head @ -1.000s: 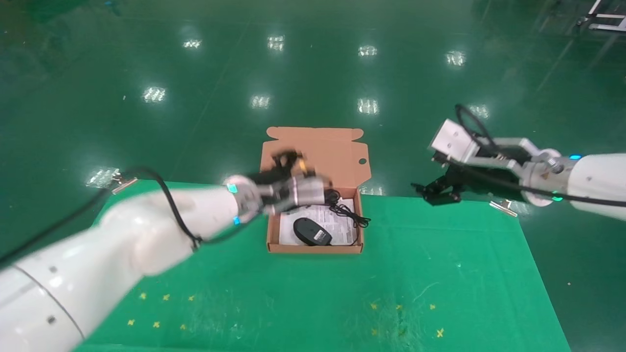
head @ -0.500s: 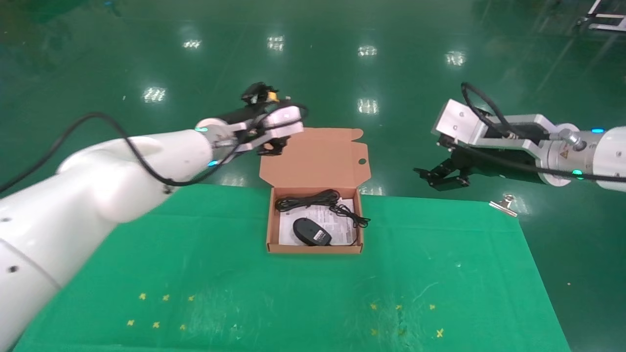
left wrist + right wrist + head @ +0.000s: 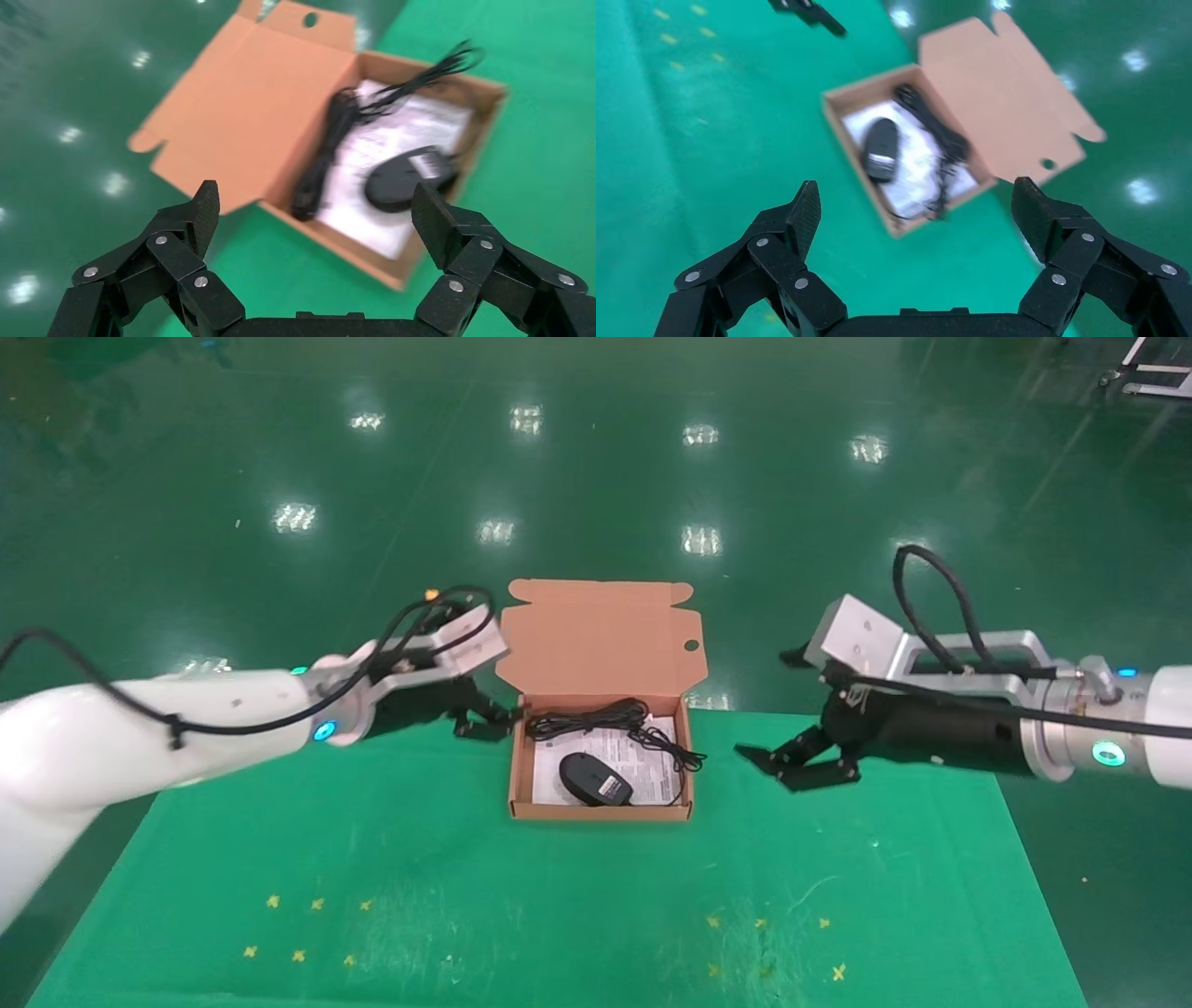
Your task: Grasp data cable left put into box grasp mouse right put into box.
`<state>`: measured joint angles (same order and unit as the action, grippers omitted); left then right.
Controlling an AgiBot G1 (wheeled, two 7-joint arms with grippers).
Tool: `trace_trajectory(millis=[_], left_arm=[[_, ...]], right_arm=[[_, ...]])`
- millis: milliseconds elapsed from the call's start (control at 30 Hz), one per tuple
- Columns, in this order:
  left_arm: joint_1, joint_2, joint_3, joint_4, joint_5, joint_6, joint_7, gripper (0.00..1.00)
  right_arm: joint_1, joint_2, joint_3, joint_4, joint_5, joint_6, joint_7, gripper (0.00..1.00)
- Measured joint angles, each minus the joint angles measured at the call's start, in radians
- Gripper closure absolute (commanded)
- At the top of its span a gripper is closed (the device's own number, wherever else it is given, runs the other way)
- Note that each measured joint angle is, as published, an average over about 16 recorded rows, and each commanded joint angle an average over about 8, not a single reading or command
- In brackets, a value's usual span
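The orange-brown box [image 3: 601, 810] stands open on the green mat, its lid [image 3: 605, 635] folded back. Inside on the white sheet lie the coiled black data cable [image 3: 585, 717] at the back and the black mouse [image 3: 594, 779] at the front, its cord [image 3: 669, 745] trailing over the right wall. My left gripper [image 3: 484, 719] is open and empty just left of the box's back corner. My right gripper [image 3: 792, 766] is open and empty to the right of the box. The left wrist view shows the box [image 3: 337, 242], mouse [image 3: 404, 179] and cable [image 3: 316, 175] beyond the left gripper [image 3: 316, 203]. The right wrist view shows the box [image 3: 849, 133] beyond the right gripper [image 3: 916, 198].
The green mat [image 3: 559, 896] covers the table, with small yellow cross marks [image 3: 317, 903] near the front. Its far edge runs just behind the box, with glossy green floor [image 3: 596, 477] beyond. The left gripper also shows far off in the right wrist view [image 3: 807, 10].
My left gripper left the box, swung up behind it, then came down open beside its left back corner. My right gripper moved level in toward the box's right side. Cable and mouse stay in the box.
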<state>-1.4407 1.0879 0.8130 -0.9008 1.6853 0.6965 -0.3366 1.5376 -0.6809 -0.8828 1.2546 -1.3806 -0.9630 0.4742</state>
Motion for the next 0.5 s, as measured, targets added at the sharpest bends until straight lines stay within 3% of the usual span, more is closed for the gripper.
trace_trajectory(millis=[267,500], left_arm=[[0.074,-0.096,-0.107,-0.077,-0.192,0.161,0.03,0.0],[0.105,-0.136,-0.152,-0.11,-0.273,0.228,0.043,0.0]], right_arm=[[-0.093,0.014,0.121,0.006,0.131,-0.107,-0.058,0.0],[-0.132,0.02,0.172,0.008,0.186,-0.152,-0.082,0.0]])
